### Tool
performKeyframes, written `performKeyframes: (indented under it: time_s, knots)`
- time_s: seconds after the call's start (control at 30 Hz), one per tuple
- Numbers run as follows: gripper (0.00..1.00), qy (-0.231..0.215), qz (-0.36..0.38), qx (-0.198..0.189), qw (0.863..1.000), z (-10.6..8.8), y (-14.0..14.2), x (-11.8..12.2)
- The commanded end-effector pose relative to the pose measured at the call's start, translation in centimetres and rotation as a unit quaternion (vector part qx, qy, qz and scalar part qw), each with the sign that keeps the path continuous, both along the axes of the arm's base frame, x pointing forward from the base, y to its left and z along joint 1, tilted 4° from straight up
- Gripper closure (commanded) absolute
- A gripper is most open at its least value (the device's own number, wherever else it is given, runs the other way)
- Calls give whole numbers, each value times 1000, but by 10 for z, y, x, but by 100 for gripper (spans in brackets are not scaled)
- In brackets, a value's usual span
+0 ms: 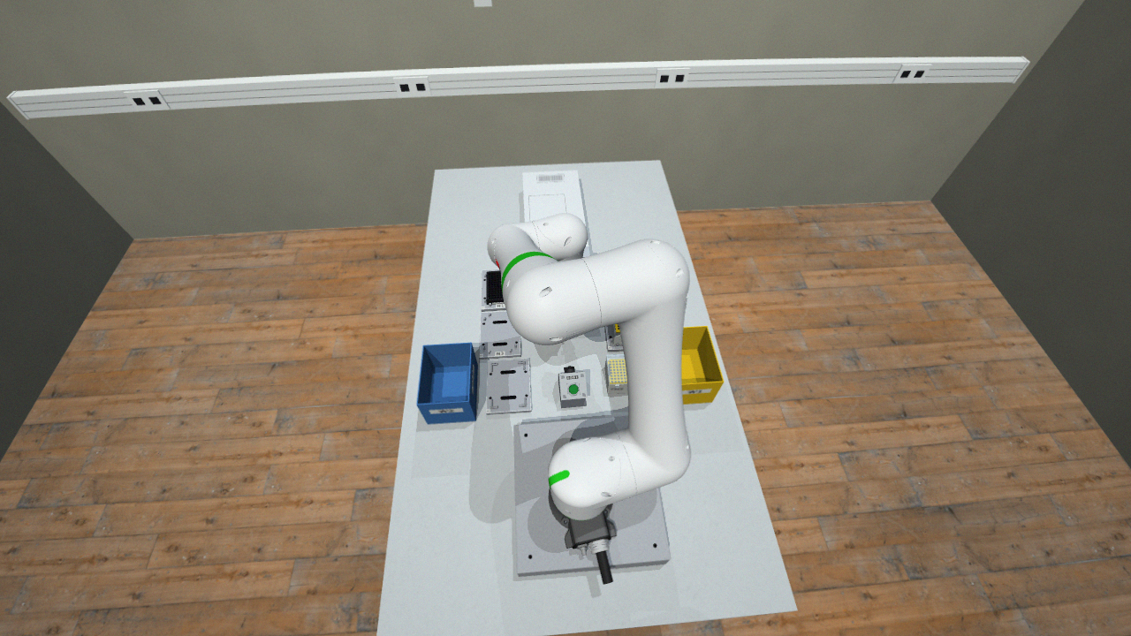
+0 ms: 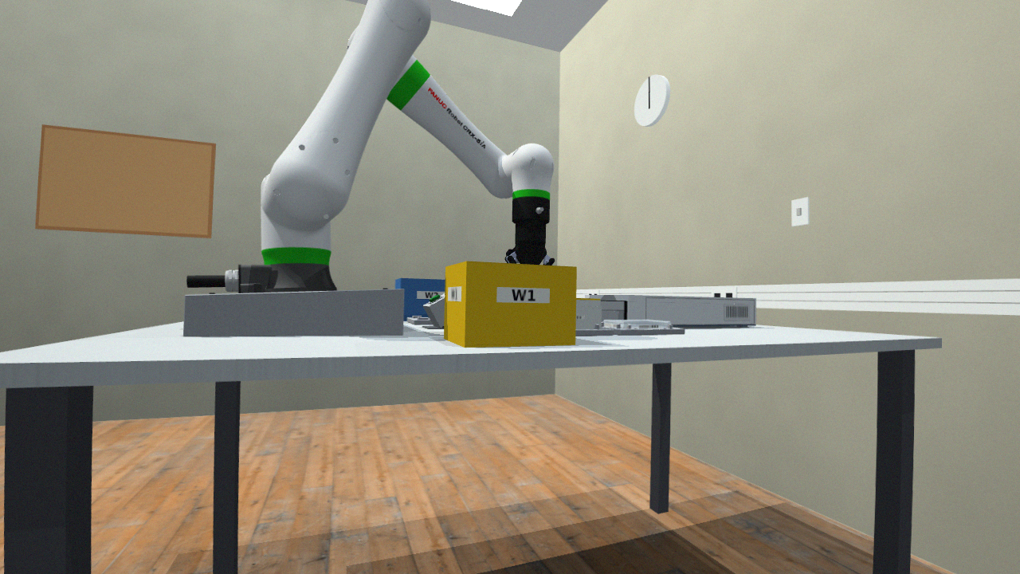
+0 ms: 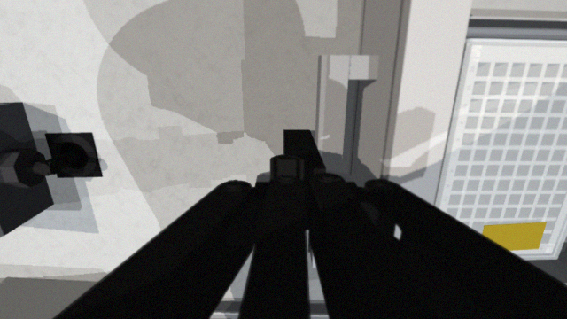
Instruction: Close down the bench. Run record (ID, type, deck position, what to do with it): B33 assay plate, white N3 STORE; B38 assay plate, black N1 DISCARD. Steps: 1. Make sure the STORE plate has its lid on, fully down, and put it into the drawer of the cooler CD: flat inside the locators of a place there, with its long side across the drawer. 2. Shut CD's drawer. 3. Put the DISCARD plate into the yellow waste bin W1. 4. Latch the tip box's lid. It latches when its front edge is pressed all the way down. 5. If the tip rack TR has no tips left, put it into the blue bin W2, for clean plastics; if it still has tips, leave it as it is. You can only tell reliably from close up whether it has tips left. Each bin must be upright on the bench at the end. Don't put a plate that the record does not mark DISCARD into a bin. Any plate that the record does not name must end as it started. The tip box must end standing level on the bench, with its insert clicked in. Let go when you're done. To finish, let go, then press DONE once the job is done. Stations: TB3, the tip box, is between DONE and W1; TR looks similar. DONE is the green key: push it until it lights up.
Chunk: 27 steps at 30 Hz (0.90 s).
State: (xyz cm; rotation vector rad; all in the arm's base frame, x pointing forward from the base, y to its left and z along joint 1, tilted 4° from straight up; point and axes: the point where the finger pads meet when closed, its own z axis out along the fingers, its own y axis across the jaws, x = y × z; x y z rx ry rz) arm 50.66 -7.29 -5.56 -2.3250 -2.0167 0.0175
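My gripper (image 3: 296, 151) (image 2: 531, 258) is shut with nothing between the fingers. It points down, low over the bench, behind the yellow bin W1 (image 1: 700, 365) (image 2: 510, 303); in the top view the arm hides it. In the wrist view the fingertips are close to a grey upright bar with a white block (image 3: 350, 67). To the right lies a white gridded plate with a yellow tag (image 3: 509, 142). The black plate (image 1: 494, 286) sits at the far end of the deck row. The cooler CD (image 1: 553, 193) (image 2: 677, 310) stands at the back. The tip box (image 1: 617, 371) is beside the green DONE key (image 1: 573, 388).
The blue bin W2 (image 1: 448, 382) (image 2: 421, 291) stands upright at the bench's left edge. Two bare grey deck nests (image 1: 501, 332) (image 1: 507, 385) lie beside it. A dark box with a black knob (image 3: 27, 177) sits left of the fingers. A low plate (image 2: 631, 325) lies before the cooler.
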Motion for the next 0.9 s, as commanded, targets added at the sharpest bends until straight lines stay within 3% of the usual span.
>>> performKeyframes:
  time_s: [0.0, 0.87]
  knots:
    - [90, -1, 0, 0, 1000, 1, -1, 5]
    - [90, -1, 0, 0, 1000, -1, -5, 34]
